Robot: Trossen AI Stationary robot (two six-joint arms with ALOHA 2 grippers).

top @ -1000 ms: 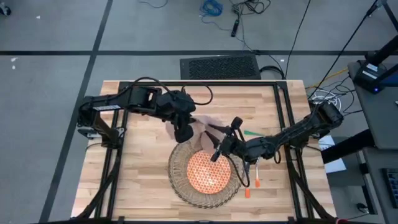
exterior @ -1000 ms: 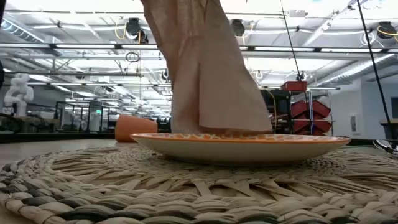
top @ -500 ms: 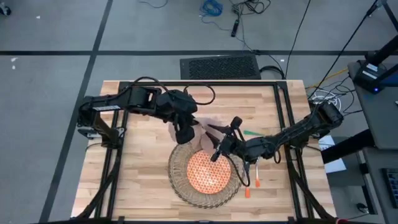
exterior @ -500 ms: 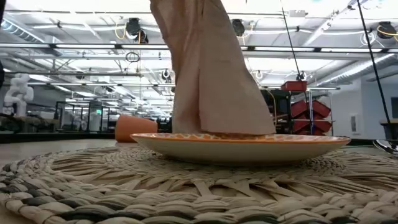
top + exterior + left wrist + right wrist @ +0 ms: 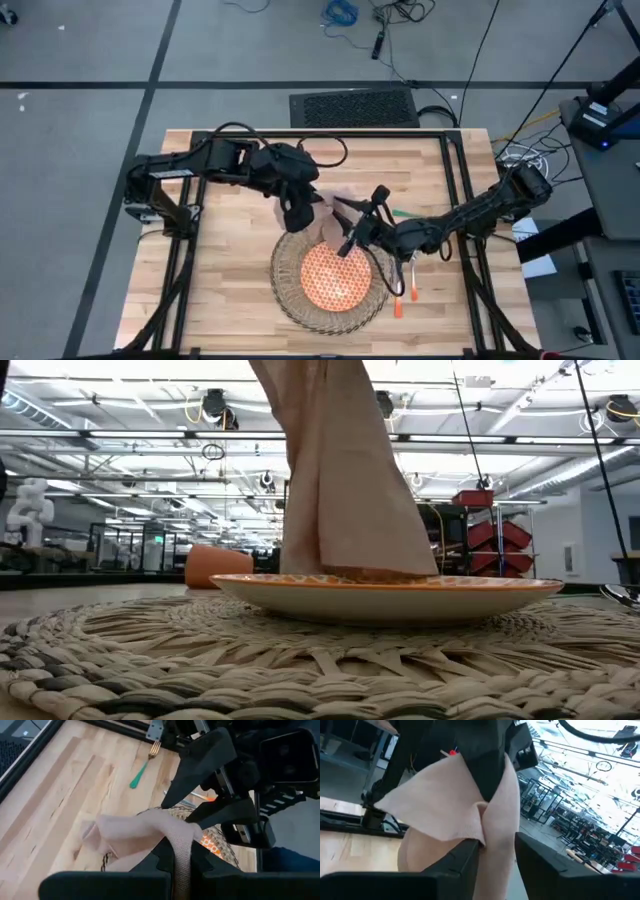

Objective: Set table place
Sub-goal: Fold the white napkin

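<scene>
A beige napkin (image 5: 345, 480) hangs from my left gripper (image 5: 299, 213), which is shut on its top. Its lower end (image 5: 360, 572) rests on the orange-patterned plate (image 5: 400, 598), which lies on the round wicker placemat (image 5: 288, 290). My right gripper (image 5: 345, 228) stands open at the plate's far rim, one finger on either side of the hanging cloth (image 5: 492, 825). The small orange cup (image 5: 215, 565) lies on its side behind the plate in the low view. My left gripper pinches the napkin's gathered upper end (image 5: 181, 851) between its two fingers, coming from above and pointing down. Several layers are bunched there. The cloth hangs below in loose folds, its bottom on the plate. My right gripper's fingers (image 5: 470, 852) flank the cloth; whether they touch it I cannot tell.
A green-handled fork (image 5: 405, 212) lies on the table (image 5: 220, 300) to the right of the napkin. Orange-handled cutlery (image 5: 410, 290) lies just right of the placemat. Black frame rails (image 5: 180, 290) run down both sides of the tabletop.
The hanging napkin has drawn narrower and its upper part has shifted slightly toward the table's right, while its lower end has stayed on the plate. My left gripper has stayed shut on it.
</scene>
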